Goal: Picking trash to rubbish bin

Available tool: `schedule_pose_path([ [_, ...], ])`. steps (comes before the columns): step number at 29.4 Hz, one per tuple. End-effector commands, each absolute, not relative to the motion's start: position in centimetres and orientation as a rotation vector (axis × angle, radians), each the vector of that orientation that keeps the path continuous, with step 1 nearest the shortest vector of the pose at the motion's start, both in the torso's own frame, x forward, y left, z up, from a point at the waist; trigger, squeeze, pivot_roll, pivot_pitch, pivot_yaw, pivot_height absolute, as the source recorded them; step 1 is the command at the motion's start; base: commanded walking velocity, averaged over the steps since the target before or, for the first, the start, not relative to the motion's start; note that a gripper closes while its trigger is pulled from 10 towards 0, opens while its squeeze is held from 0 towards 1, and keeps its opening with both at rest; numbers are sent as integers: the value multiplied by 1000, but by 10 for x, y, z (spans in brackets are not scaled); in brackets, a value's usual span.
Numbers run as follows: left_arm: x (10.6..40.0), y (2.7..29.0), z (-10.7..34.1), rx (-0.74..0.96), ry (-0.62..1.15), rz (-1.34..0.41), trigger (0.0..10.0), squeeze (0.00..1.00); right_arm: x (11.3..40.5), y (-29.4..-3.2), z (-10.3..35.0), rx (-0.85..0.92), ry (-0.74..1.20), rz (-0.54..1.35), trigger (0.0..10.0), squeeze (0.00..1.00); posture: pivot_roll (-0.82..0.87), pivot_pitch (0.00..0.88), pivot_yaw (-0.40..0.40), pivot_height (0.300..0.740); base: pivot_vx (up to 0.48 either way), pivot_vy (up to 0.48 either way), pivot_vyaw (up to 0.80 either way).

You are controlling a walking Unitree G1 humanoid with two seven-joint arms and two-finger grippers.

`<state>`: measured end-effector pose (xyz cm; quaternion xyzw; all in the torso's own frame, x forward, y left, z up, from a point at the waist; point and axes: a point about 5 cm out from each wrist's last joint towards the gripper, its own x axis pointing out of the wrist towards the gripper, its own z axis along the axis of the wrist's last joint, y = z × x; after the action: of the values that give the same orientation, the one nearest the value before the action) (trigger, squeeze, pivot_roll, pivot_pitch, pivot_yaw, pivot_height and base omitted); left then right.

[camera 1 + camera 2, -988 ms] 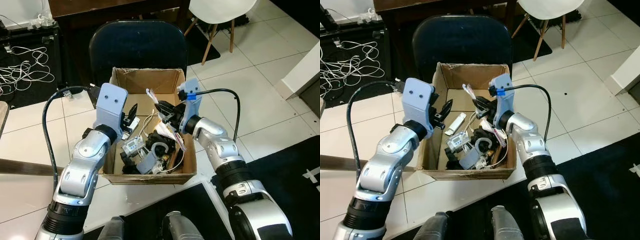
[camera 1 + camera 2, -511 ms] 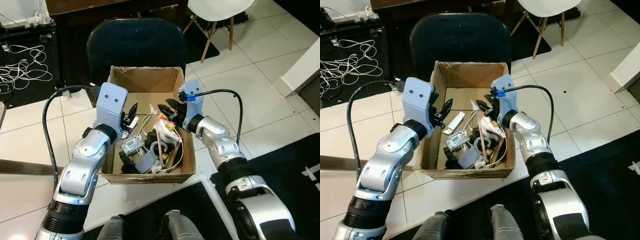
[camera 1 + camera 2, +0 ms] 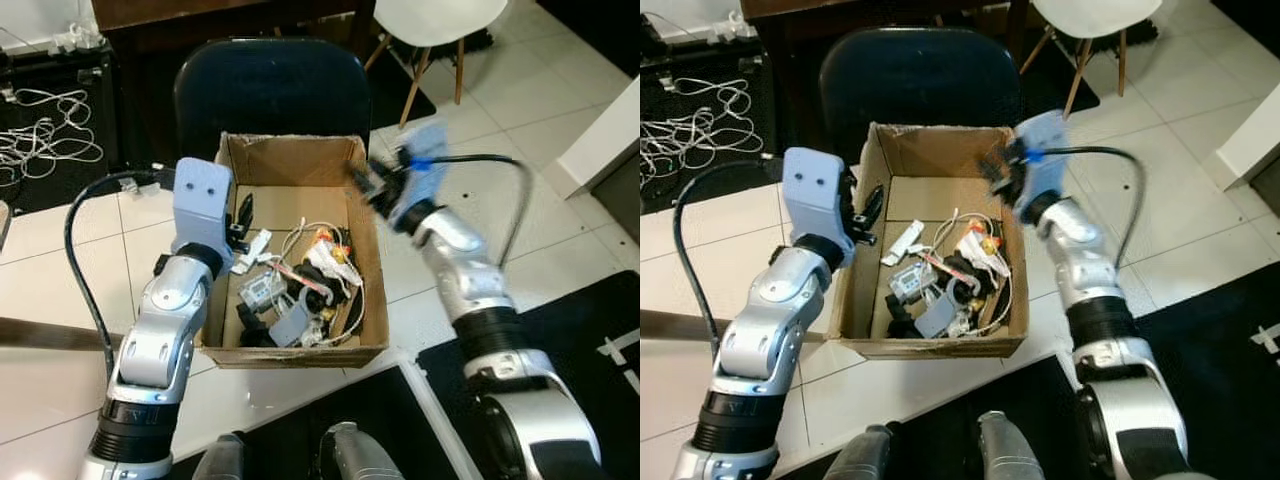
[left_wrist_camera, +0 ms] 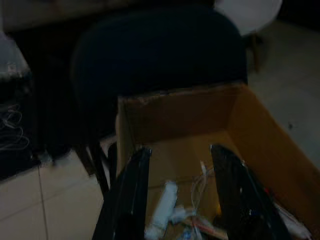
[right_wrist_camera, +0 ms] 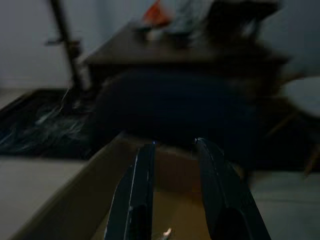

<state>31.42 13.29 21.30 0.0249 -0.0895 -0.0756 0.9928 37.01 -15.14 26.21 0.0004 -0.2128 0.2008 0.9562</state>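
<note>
- Left eye view: cardboard box (image 3: 290,345) at frame centre on the tiled floor, holding mixed trash (image 3: 300,285). Left hand (image 3: 243,215) at its left wall, fingers apart, empty.
- Right eye view: right hand (image 3: 995,170), blurred, above the box's upper right corner.
- Left wrist view: fingers (image 4: 131,200) spread over the box interior.
- Right wrist view: fingers (image 5: 137,195) apart, nothing between.

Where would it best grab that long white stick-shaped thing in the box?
Probably across the middle of the white stick, coming straight down. It lies flat on the bare box floor, slanted, clear of the tangled pile, beside the left tool, whose fingers stand apart.
</note>
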Motion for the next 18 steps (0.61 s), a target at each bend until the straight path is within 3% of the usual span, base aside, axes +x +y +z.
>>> schedule_pose_path([
  [1, 306, 128, 206, 4, -169, -163, 10000, 0, 360, -161, 253, 21, -419, 361, 10000, 0, 16, 149, -34, 740, 0, 0, 0],
  [11, 297, 119, 194, -28, -159, -145, 10000, 0, 335, -167, 238, -5, -397, 295, 10000, 0, 10, 92, -33, 740, 0, 0, 0],
  [18, 302, 118, 187, -2, -139, -143, 10000, 0, 322, -162, 203, -103, -262, 270, 10000, 0, 11, 67, -43, 740, 0, 0, 0],
])
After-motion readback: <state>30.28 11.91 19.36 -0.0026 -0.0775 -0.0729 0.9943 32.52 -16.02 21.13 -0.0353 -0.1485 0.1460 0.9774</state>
